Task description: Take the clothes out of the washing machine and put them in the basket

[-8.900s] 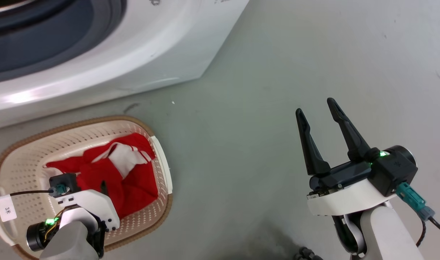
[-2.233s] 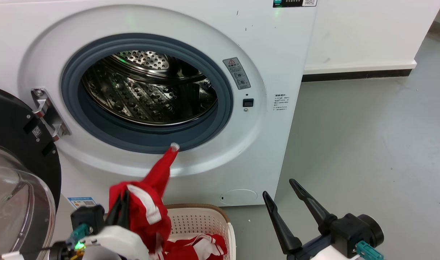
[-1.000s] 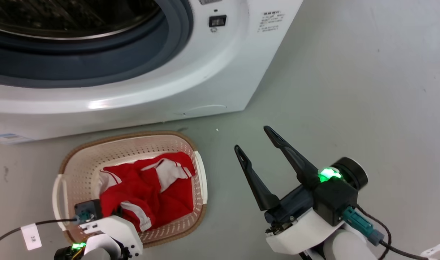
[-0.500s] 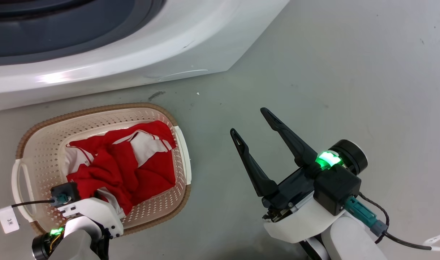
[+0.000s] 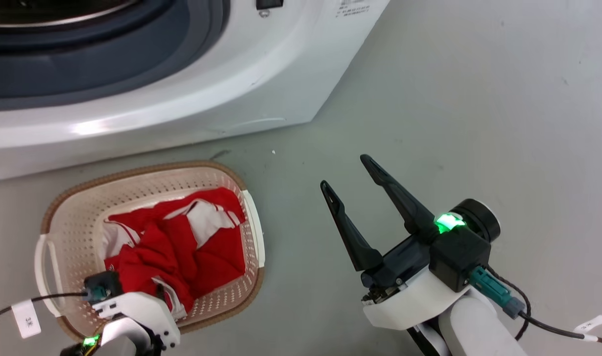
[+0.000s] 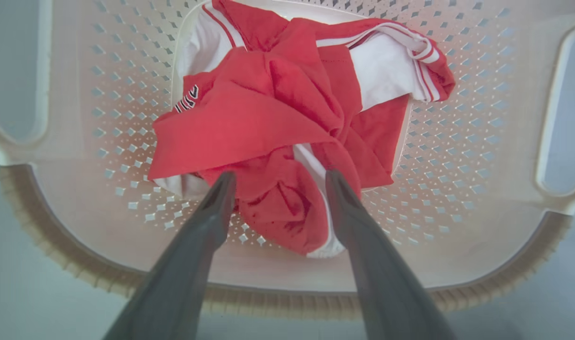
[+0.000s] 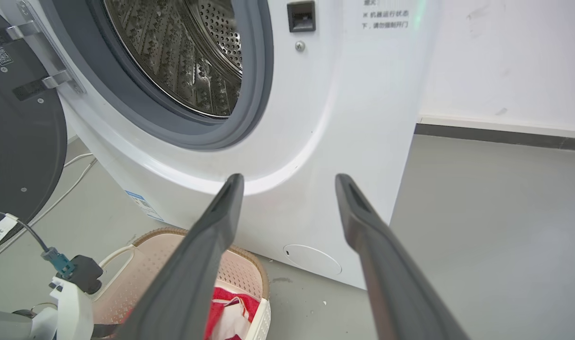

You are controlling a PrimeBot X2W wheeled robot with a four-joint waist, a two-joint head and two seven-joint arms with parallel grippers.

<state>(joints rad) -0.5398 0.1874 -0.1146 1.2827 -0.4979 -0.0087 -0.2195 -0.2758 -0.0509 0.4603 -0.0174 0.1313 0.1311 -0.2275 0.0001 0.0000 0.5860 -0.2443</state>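
The clothes point(image 5: 182, 247), red with white panels, lie heaped in the cream basket point(image 5: 133, 170) on the floor in front of the washing machine point(image 5: 232, 89). In the left wrist view my left gripper point(image 6: 278, 182) hangs open just above the heap of clothes point(image 6: 268, 108), with a red fold lying between its fingertips inside the basket point(image 6: 268, 297). My right gripper point(image 5: 345, 171) is open and holds nothing, over bare floor to the right of the basket. The right wrist view looks past the right gripper point(image 7: 288, 178) at the washing machine point(image 7: 363, 118) and its steel drum point(image 7: 188, 56).
The black-framed door point(image 7: 23, 141) stands swung open at the machine's left. Grey floor point(image 5: 479, 99) stretches to the right. A white wall with a dark baseboard point(image 7: 504, 132) runs behind. A tagged cable point(image 5: 29, 306) trails from my left wrist.
Earlier my left gripper held a red garment up in front of the porthole; that garment now lies in the basket and the gripper is open. The head camera has tilted down.
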